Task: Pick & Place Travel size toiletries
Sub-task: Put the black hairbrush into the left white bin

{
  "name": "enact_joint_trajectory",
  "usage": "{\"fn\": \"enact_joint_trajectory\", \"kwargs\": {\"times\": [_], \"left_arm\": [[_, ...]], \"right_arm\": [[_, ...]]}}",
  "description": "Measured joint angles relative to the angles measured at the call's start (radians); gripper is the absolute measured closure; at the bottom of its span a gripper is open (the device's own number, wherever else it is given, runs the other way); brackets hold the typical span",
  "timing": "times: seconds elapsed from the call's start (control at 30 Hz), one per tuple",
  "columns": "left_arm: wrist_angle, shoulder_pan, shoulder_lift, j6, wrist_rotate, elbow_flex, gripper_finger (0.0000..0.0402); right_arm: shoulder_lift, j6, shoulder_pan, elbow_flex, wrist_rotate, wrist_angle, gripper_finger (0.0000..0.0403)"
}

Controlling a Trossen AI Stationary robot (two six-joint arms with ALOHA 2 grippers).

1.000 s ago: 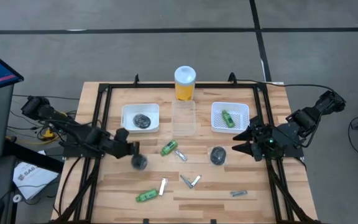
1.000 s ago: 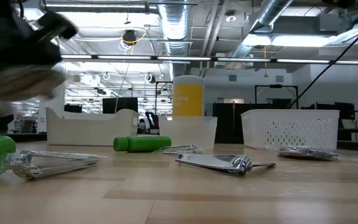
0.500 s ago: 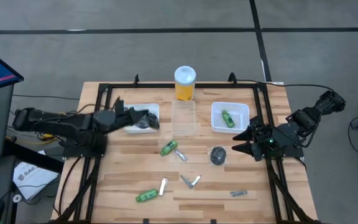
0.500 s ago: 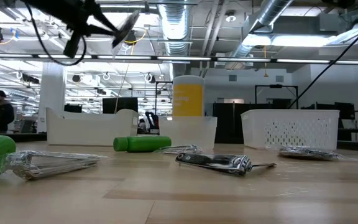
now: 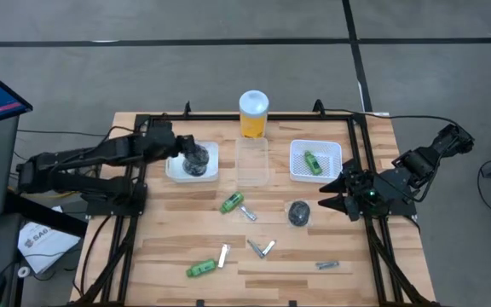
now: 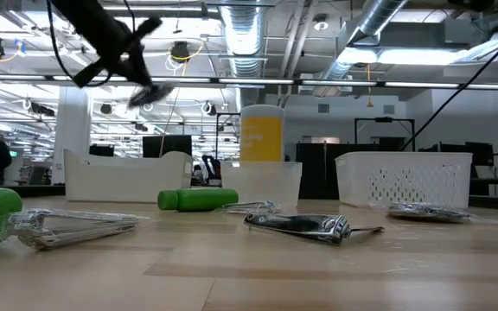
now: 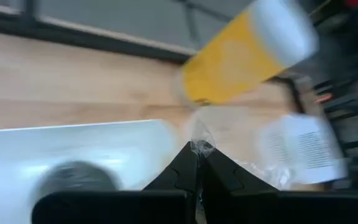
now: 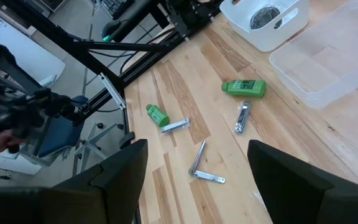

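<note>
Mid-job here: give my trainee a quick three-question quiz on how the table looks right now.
1. True or false: the yellow cylinder lies on its side.
2. How many green bottles lie directly on the table?
3. The left gripper hangs over: A) the left white tray, B) the yellow cylinder, C) a green bottle.
Key: 1 false, it stands upright; 2 two; 3 A.

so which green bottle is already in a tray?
The green bottle in the white basket tray on the right. The other two lie on bare wood: one mid-table, one near the front edge.
</note>
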Motion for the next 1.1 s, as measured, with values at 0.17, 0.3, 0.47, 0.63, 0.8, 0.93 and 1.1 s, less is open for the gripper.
{"fn": "enact_joint_trajectory", "kwargs": {"times": [0.17,0.3,0.47,0.63,0.8,0.93,1.1], "left_arm": [[-0.068,0.03,0.098,0.033,0.003,-0.001,0.0401],[-0.07,0.035,0.18,0.04,-0.009,-0.002,0.0401],[-0.069,0.037,0.27,0.08,-0.023,-0.002,0.0401],[-0.067,0.037,0.311,0.08,-0.049,-0.002,0.0399],[-0.065,0.037,0.313,0.079,-0.072,-0.002,0.039],[-0.065,0.037,0.313,0.077,-0.08,-0.002,0.0361],[-0.064,0.037,0.313,0.083,-0.088,-0.002,0.0298]], "right_arm": [[0.0,0.001,0.0,0.0,0.0,0.0,0.0132],[0.0,0.001,0.0,0.0,0.0,0.002,0.0132],[0.0,0.001,0.0,0.0,0.0,0.002,0.0132],[0.0,0.001,0.0,0.0,0.0,0.002,0.0132],[0.0,0.001,0.0,0.0,0.0,0.002,0.0132],[0.0,0.001,0.0,0.0,0.001,0.002,0.0132],[0.0,0.001,0.0,0.0,0.001,0.002,0.0132]]}}
